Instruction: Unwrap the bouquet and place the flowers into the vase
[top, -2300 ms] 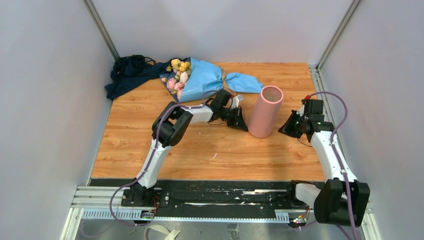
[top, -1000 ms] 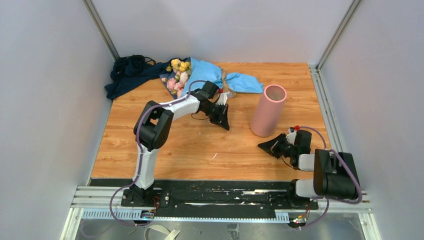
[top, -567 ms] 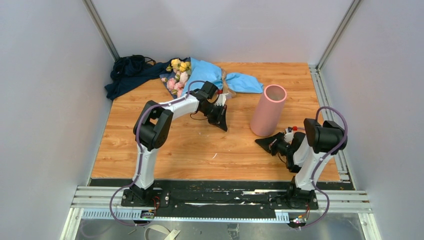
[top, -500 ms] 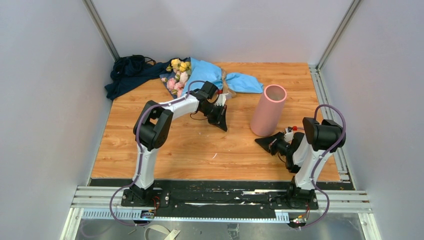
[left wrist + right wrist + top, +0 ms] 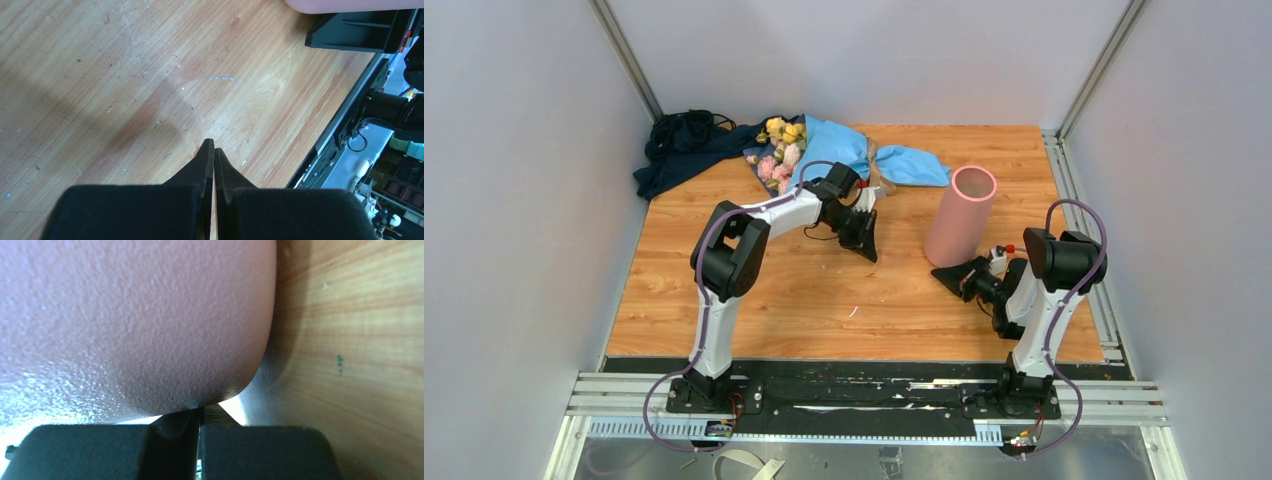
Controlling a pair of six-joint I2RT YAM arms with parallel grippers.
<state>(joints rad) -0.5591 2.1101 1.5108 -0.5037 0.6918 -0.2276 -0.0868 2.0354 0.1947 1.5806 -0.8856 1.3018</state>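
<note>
The left gripper (image 5: pixel 870 256) is pinching its two black fingers tight together with nothing between them. In the view from above it is pointing down at the wooden table (image 5: pixel 824 300). The bouquet (image 5: pixel 839 150) is lying just behind this gripper, at the far side, all wrapped up in blue and tied. The flowers (image 5: pixel 779 150) are poking out of the wrap behind the gripper and to its left, and they are lying against a dark navy cloth (image 5: pixel 679 150). The vase (image 5: pixel 959 215) is standing up to the right of the left gripper, apart from it. The right gripper (image 5: pixel 937 276) is also squeezing shut on nothing, and its tip is sitting low by the foot of the vase, on the near side. In the left wrist view, the left gripper (image 5: pixel 214 148) is showing its closed fingers over bare wood. A bit of the pink vase (image 5: pixel 350 4) is peeking in far ahead and to the right, with the right gripper (image 5: pixel 360 32) just below it. In the right wrist view, the right gripper (image 5: pixel 200 412) is pressing its fingers shut, and the vase (image 5: pixel 125 315) is filling the picture right in front of them. The fingertips are looking very close to its rounded bottom edge, but I cannot tell if they are touching it. The table (image 5: pixel 350 340) is showing to the right of the gripper.
</note>
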